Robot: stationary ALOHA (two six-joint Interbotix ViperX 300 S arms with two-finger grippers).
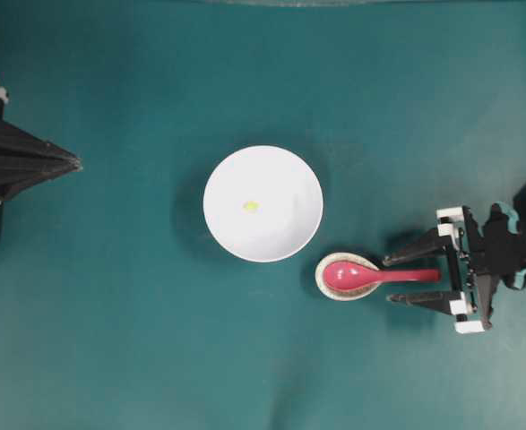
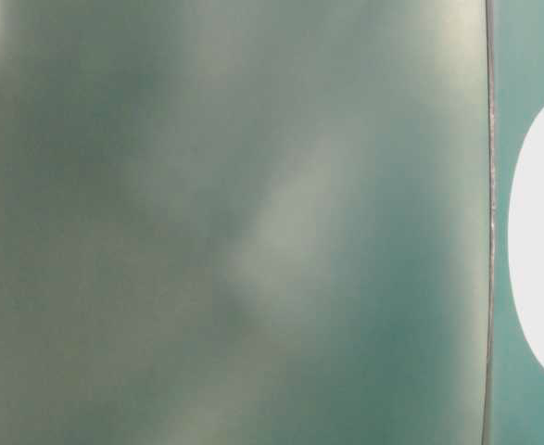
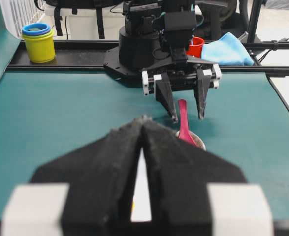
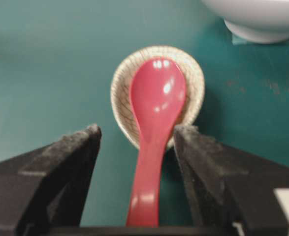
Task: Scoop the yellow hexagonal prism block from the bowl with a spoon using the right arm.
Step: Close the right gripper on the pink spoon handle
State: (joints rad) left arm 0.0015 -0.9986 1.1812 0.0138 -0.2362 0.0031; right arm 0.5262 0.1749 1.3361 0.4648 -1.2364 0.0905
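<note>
While the right gripper (image 1: 397,279) stood wide open and empty, the spoon (image 1: 375,274) handle lay between its fingers, pointing right, scoop toward the bowl (image 1: 263,203).

You saw the right arm (image 1: 504,242) as a black open frame: white pads, teal tape, dark rough-faced fingers (image 4: 70,162).

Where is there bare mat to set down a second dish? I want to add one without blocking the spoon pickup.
Bare mat lies between the left gripper and the bowl, and along the near edge below both. It is crowded at the bowl's lower right, where the spoon rests in the speckled dish with the open right gripper straddling its handle.
</note>
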